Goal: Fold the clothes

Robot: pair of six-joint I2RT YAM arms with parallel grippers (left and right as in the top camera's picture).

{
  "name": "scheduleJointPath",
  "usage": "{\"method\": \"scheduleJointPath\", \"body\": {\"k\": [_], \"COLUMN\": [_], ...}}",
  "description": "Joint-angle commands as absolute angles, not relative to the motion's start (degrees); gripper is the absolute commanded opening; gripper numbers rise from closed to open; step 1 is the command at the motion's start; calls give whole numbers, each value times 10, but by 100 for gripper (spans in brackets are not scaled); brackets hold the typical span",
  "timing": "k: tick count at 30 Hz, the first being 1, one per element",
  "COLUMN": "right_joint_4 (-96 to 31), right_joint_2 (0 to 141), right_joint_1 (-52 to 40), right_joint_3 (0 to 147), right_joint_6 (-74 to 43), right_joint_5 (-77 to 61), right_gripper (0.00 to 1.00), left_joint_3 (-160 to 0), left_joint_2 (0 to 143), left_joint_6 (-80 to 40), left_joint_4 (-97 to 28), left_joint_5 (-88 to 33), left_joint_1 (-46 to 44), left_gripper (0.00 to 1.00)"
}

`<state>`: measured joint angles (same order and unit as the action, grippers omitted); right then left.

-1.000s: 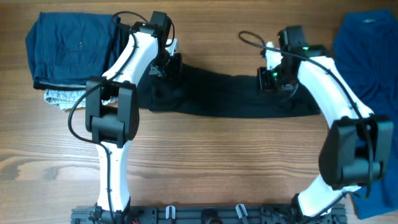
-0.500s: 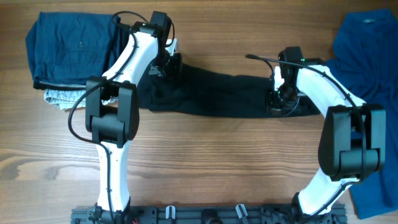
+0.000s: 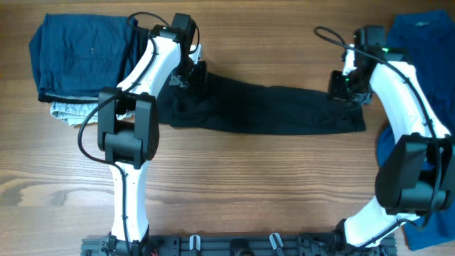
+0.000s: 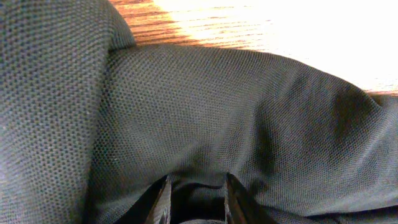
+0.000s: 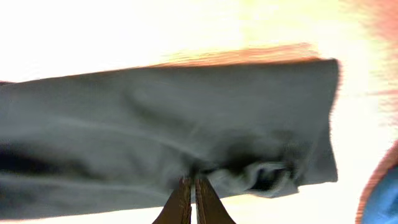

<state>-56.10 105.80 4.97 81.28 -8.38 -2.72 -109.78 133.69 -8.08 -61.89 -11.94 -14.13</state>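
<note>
Black knit cloth bunches between the left fingers point(image 4: 158, 205), which stand part open at the shirt's 9 o'clock end. The right fingers point(image 5: 183, 200) are pressed together over its 3 o'clock end; whether they nip cloth I cannot tell. The shirt lies as a long creased band across mid-worktop point(image 3: 249, 185). Both arms reach toward 12 o'clock, elbows bent. A blue shirt point(image 3: 419, 50) lies at 3 o'clock.

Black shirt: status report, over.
Left hand part open at black shirt's left end. Right hand shut above its right end. Shirt lies as a long band between them. Blue shirt lies close off its right end.
</note>
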Motion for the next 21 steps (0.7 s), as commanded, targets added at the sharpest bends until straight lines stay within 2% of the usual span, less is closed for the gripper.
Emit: {"method": "scheduleJointPath", "body": {"k": [1,7,16,21], "right_joint_4": [-533,-440,-540,-591], "right_joint_2": [1074,1075,1073,1053], "right_joint_1": [67,67,68,78], "right_joint_3": [768,674,670,789], "right_joint_6": [-90,-90,-122,-104], "right_joint_5": [-19,-43,31,17], "right_gripper": [4,4,4,6], "left_joint_3": [-1097,-1097,-1097,-1097], "left_joint_2": [1343,1343,1343,1343], "left_joint_6": [-79,-79,-79,-79], "left_joint_4": [-621,-621,-621,-621], "left_joint_5": [-115,-114,-113,-108], "left_joint_1": [-139,-139,-139,-139], "left_gripper": [28,29,29,32]}}
